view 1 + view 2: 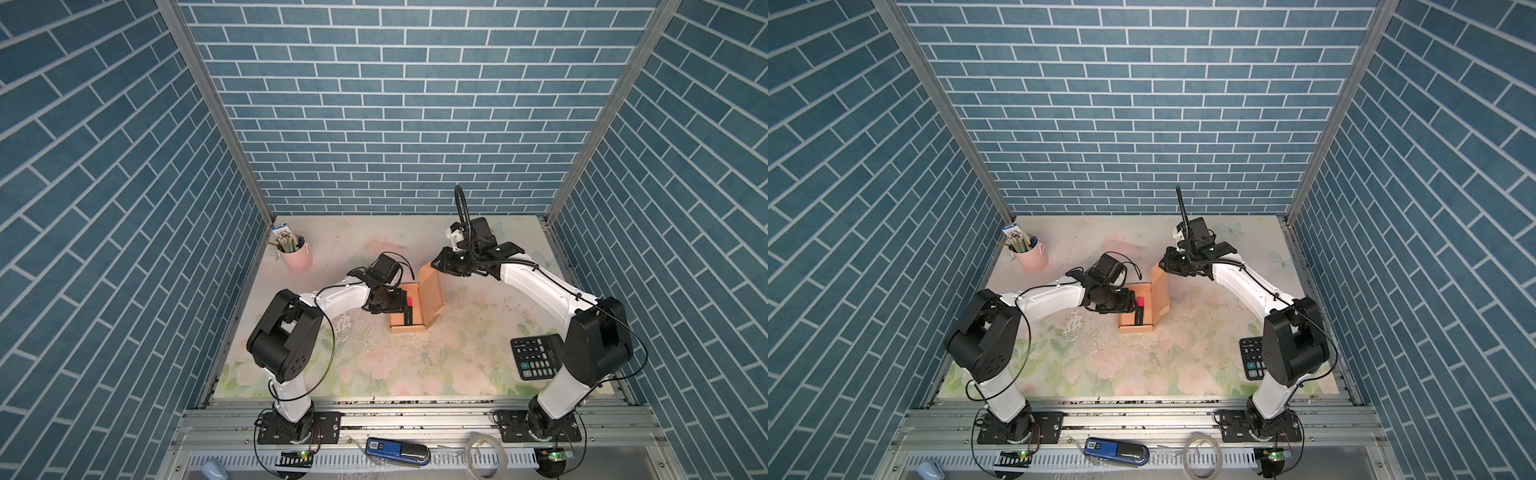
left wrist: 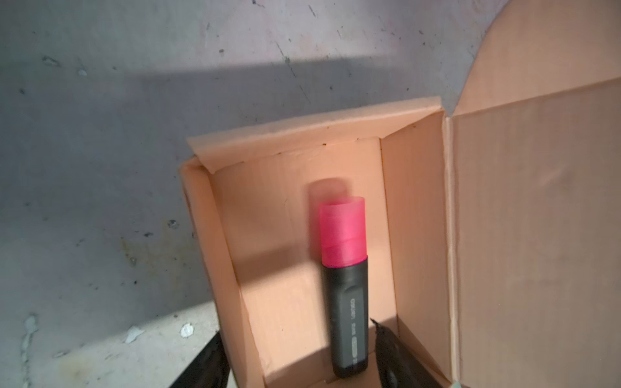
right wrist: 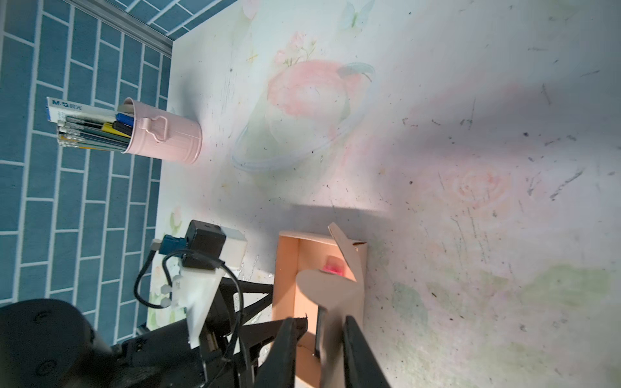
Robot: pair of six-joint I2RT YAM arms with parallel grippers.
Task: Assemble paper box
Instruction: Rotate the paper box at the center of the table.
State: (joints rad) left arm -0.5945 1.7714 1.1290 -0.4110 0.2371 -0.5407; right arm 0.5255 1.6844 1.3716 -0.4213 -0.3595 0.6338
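Box (image 1: pixel 407 328): centre of desk (image 1: pixel 478 316), between the arms.
Axis: long axis near-to-far; opening faces up.
Done: tray walls up; marker (image 2: pixel 342 268) lies inside, lengthwise.
To do: lid (image 1: pixel 432 295) stands upright on right long side; closing, tucking remain, I judge.
Left jaws: spread, astride a tray wall.
Right jaws: parted loosely about lid edge.
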